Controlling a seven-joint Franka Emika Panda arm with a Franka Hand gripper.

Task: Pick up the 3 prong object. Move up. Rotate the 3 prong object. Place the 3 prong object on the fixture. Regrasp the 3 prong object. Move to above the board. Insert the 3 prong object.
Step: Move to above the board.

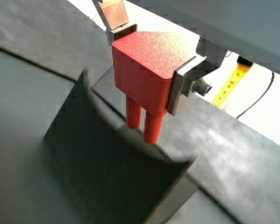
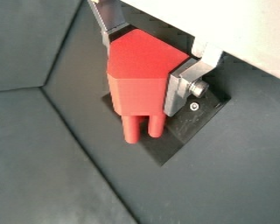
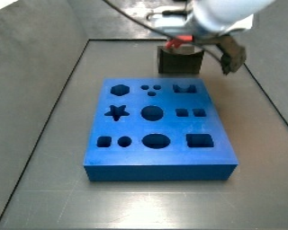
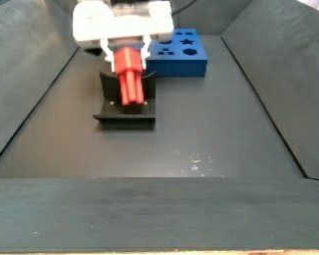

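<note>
gripper (image 2: 149, 66): closed on the red piece (image 2: 143, 74); silver fingers (image 2: 185, 87) press its two sides in both wrist views. In a side view it sits upper left of frame (image 4: 127, 55), below the white wrist.
red piece: held w/ prongs (image 1: 145, 118) pointing down, body roughly upright. In a side view it shows as a small red spot (image 3: 183, 40), upper centre-right, mostly hidden by the arm.
fixture (image 4: 125, 108): dark bracket on base plate, directly under the piece, centre-left of that side view. Its upright wall (image 1: 119, 149) fills the lower half of a wrist view; prong tips are close to its top edge, contact can't tell.
board (image 3: 157, 126): blue, mid-frame in a side view, just in front of the fixture (image 3: 180, 61); far upper centre in the other (image 4: 182, 52). All cutouts look empty.
step (my read): picking the piece up off the fixture; gripper has only just closed.
next: lift the piece up and away from the fixture. Needs prongs drawn clear of the notch; any tilt may jam it.
</note>
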